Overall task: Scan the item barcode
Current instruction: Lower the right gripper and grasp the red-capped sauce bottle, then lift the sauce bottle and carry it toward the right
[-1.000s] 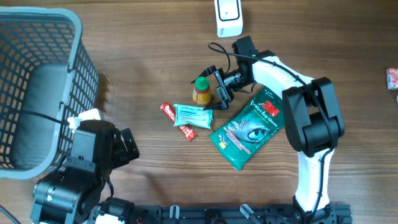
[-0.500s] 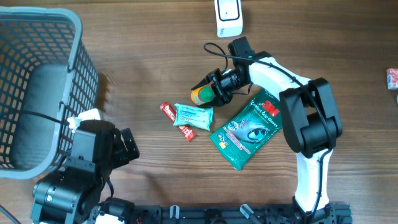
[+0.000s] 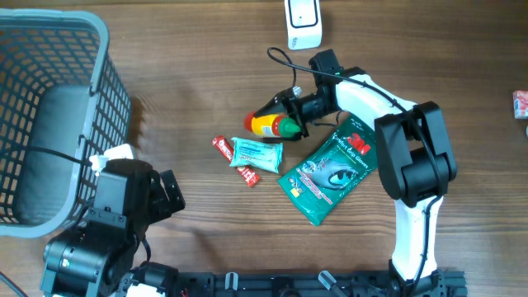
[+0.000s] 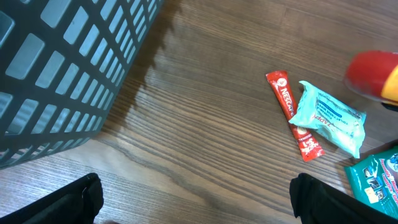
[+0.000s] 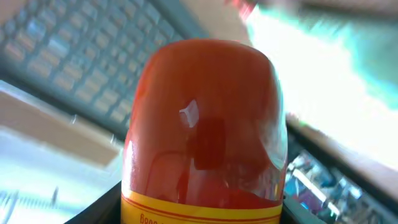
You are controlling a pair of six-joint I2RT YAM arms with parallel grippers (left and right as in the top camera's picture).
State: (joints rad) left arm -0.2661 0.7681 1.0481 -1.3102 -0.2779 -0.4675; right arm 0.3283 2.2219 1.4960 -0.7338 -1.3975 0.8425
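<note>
Right end effector [image 3: 285, 115] is clenched on the bottle [image 3: 266, 124], held tipped sideways in its jaws; left end effector [image 4: 198, 202] is fully released, holding nothing. To do this well: firm grip, carry the bottle to the scanner [image 3: 303, 22] off to the end effector's side, and roll the wrist til the label faces it (barcode spot can't be told). Count: 1 bottle, 1 scanner, 1 red sachet [image 3: 235, 159], 1 teal packet [image 3: 256, 153], 1 green pouch [image 3: 330, 173] and 1 basket [image 3: 49, 115] on the worktop [image 3: 206, 223].

A dark brown wooden table [image 3: 190, 91] fills the overhead view, its grain running side to side. At 10 o'clock stands a grey plastic lattice basket [image 3: 106, 49], its soft shadow falling on the wood toward 3 o'clock. A black rail [image 3: 247, 282] edges the table at 6 o'clock.
</note>
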